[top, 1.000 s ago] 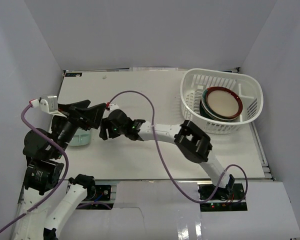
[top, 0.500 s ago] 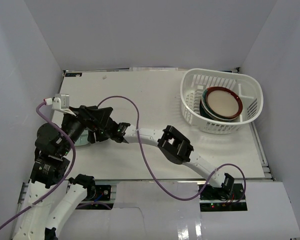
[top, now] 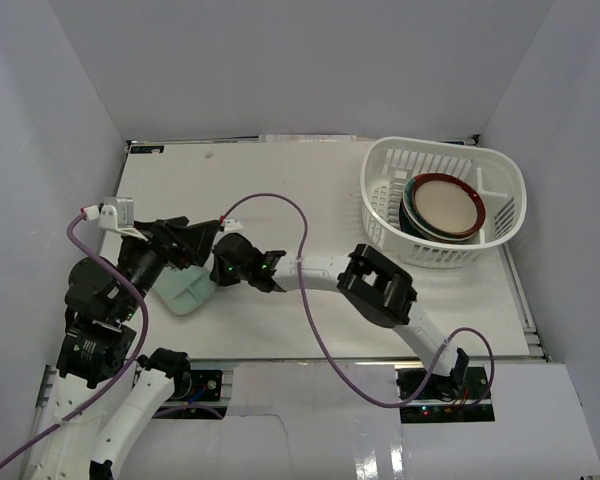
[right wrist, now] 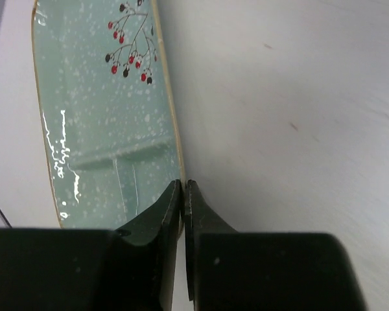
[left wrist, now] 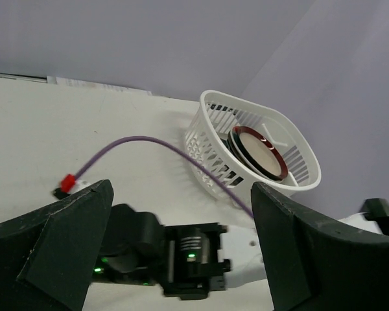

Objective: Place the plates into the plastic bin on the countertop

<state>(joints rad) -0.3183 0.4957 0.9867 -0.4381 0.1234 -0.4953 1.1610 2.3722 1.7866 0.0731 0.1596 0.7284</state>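
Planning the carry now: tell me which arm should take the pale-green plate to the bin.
Right. The right tool is shut on the rim of the pale-green plate, and the bin stands on that arm's side. The left tool hangs open, holding nothing.

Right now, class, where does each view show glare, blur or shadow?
Right wrist view: white glare streaks on the pale-green plate; jaws nearly black. Left wrist view: jaws dark silhouettes, plastic bin sharp. Top view: even light, faint shadows.
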